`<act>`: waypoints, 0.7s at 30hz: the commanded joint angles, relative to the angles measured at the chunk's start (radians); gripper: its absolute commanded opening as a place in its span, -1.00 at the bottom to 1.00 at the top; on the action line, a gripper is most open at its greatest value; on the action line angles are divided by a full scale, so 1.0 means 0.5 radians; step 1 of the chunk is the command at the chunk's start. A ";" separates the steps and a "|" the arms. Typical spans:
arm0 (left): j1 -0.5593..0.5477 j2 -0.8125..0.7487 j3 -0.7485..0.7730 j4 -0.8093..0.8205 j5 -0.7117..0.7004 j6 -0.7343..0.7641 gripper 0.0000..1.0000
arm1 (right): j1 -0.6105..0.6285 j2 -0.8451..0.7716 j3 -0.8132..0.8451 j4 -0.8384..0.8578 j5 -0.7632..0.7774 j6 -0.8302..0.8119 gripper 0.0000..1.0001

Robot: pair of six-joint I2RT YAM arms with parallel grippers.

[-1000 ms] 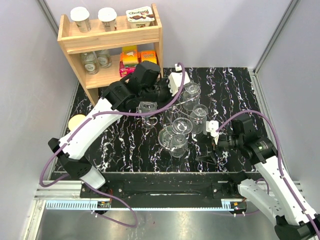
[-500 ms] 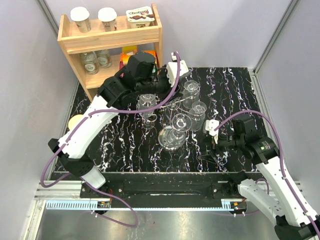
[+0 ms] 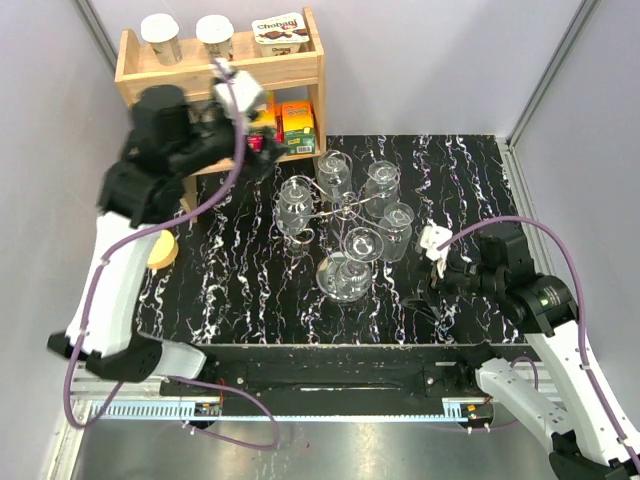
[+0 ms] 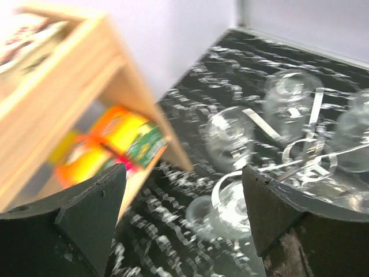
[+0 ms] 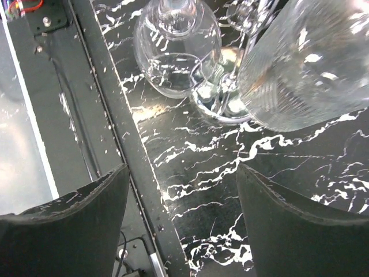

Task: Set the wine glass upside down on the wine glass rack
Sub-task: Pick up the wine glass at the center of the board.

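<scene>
Fingers [image 4: 86, 219], left gripper [image 4: 183, 173]: spread wide, empty; right gripper [image 5: 181, 173] likewise.
Retreat high, clear of wine glass rack [image 3: 340, 208] and wooden shelf [image 3: 300, 62].

Wine glasses [image 3: 381, 182] ring the wine glass rack [image 3: 345, 210] on all sides, so we find no close way in. Left of the rack the counter [image 3: 230, 280] lies open; behind and left of it stands the wooden shelf [image 3: 310, 60]. Right of the rack, the right pincer [image 5: 181, 172] seems just clear.

Marbled table [image 3: 250, 290], wine glass rack [image 3: 322, 268], wooden shelf [image 3: 220, 75]
</scene>
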 commanded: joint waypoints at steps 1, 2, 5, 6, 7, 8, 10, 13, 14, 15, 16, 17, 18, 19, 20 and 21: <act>0.349 -0.286 -0.137 -0.047 0.114 0.102 0.70 | -0.007 0.035 0.185 -0.008 0.148 0.112 0.56; 0.417 -0.304 -0.170 -0.133 0.114 0.175 0.70 | -0.007 0.035 0.200 0.002 0.166 0.124 0.55; 0.629 -0.347 -0.321 -0.323 0.288 0.454 0.71 | -0.010 0.056 0.243 0.060 0.258 0.173 0.51; 0.675 -0.353 -0.388 -0.351 0.329 0.556 0.71 | -0.007 0.075 0.268 0.069 0.304 0.185 0.50; 0.727 -0.356 -0.443 -0.412 0.381 0.654 0.71 | -0.007 0.102 0.298 0.075 0.347 0.186 0.51; 0.758 -0.350 -0.483 -0.477 0.442 0.785 0.72 | -0.007 0.127 0.326 0.078 0.381 0.180 0.52; 0.773 -0.314 -0.557 -0.563 0.455 0.991 0.73 | -0.010 0.170 0.372 0.109 0.427 0.186 0.52; 0.810 -0.258 -0.689 -0.609 0.546 1.255 0.73 | -0.010 0.231 0.421 0.112 0.449 0.180 0.52; 0.816 -0.240 -0.762 -0.609 0.568 1.332 0.73 | -0.010 0.246 0.421 0.121 0.455 0.173 0.50; 0.819 -0.209 -0.799 -0.600 0.571 1.406 0.72 | -0.010 0.259 0.415 0.124 0.461 0.167 0.50; 0.835 -0.173 -0.827 -0.600 0.614 1.485 0.71 | -0.010 0.265 0.406 0.133 0.467 0.167 0.50; 0.856 -0.142 -0.858 -0.585 0.669 1.550 0.70 | -0.010 0.277 0.397 0.130 0.470 0.161 0.50; 0.881 -0.111 -0.888 -0.557 0.733 1.608 0.69 | -0.010 0.283 0.397 0.137 0.470 0.155 0.50; 0.899 -0.087 -0.922 -0.536 0.786 1.700 0.69 | -0.013 0.286 0.394 0.134 0.479 0.155 0.49; 0.917 -0.059 -0.953 -0.511 0.853 1.768 0.68 | -0.013 0.290 0.394 0.134 0.482 0.152 0.49; 0.936 -0.041 -0.974 -0.481 0.926 1.838 0.67 | -0.013 0.293 0.391 0.137 0.489 0.149 0.49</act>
